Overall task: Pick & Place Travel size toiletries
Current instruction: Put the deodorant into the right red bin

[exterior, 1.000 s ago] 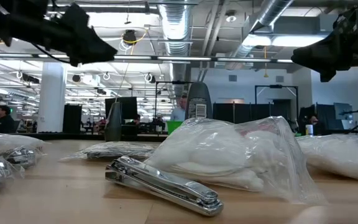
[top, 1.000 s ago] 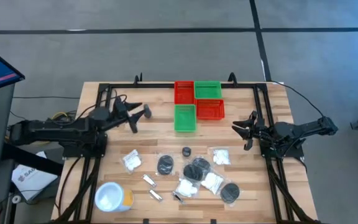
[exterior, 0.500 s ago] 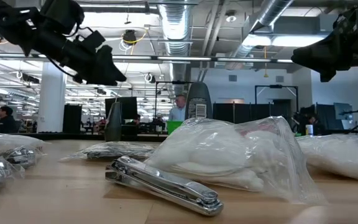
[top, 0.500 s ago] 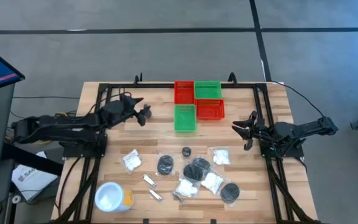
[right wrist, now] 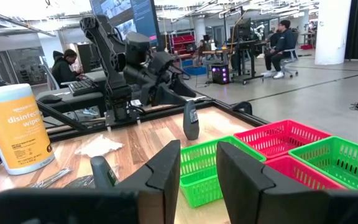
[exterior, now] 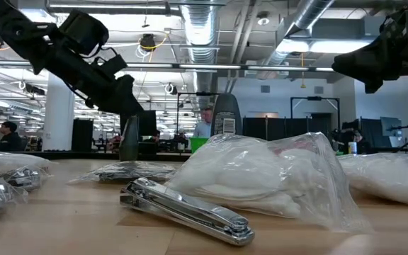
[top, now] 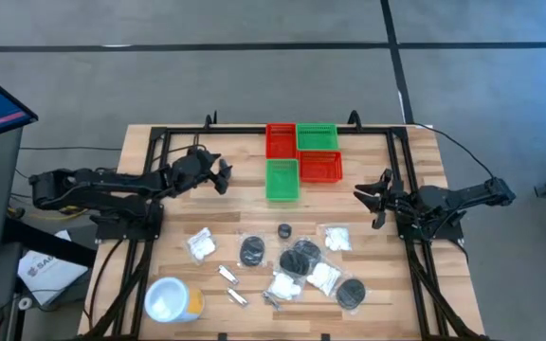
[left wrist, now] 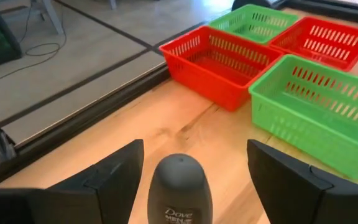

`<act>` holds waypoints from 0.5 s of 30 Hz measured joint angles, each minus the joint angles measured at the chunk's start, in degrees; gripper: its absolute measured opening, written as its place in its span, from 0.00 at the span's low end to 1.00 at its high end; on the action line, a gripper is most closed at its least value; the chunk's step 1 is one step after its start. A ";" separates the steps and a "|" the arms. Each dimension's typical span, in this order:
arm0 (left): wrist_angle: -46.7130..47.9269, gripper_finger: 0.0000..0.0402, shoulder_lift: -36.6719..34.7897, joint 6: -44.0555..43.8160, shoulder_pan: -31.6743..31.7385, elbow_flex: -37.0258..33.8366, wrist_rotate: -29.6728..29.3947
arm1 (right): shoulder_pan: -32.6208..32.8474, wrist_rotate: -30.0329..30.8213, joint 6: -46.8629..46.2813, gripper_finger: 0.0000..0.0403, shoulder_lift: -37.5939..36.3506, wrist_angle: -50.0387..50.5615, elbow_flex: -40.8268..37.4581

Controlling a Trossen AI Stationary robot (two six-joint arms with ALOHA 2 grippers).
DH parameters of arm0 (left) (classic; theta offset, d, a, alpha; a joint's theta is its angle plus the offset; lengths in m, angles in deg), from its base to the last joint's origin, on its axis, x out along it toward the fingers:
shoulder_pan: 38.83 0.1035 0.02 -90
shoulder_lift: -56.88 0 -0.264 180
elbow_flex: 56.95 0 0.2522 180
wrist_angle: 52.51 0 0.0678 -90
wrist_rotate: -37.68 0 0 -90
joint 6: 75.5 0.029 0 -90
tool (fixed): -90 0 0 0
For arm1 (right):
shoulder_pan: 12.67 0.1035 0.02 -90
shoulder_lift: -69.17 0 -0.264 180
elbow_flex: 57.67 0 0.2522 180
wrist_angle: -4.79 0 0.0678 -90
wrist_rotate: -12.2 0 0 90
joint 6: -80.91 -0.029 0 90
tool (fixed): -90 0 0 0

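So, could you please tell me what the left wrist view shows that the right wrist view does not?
Only the left wrist view shows the Dove label on the grey bottle, which stands between the open fingers of the left pincer.

Only the right wrist view shows the orange wipes tub, a white packet, a second small bottle, the right pincer and people in the room behind.

Both show that upright grey bottle, the wooden table and the red and green bins.
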 joint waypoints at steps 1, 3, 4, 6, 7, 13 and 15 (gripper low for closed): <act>-0.23 0.69 0.41 0.00 0.00 0.00 -0.01 | 0.00 0.00 0.00 0.24 0.01 0.00 -0.01; -0.22 0.69 1.35 0.00 0.00 0.00 -0.43 | 0.00 0.00 0.00 0.24 0.00 0.00 0.00; -0.23 0.69 1.97 0.02 0.00 0.00 -0.52 | 0.00 0.00 0.00 0.24 0.00 0.00 0.00; -0.25 0.69 3.45 0.02 0.00 0.00 -0.73 | 0.00 0.00 0.00 0.24 0.00 0.00 0.00; -0.23 0.69 4.24 0.02 0.00 0.00 -0.80 | 0.00 0.00 0.00 0.24 0.00 0.00 -0.02; -1.70 0.69 8.49 0.04 0.00 -0.02 -0.78 | 0.00 -0.04 -0.48 0.24 0.00 0.01 -0.01; -2.46 0.69 9.74 0.04 0.00 -0.04 -0.78 | 0.00 -0.07 -0.48 0.24 0.00 0.00 0.00</act>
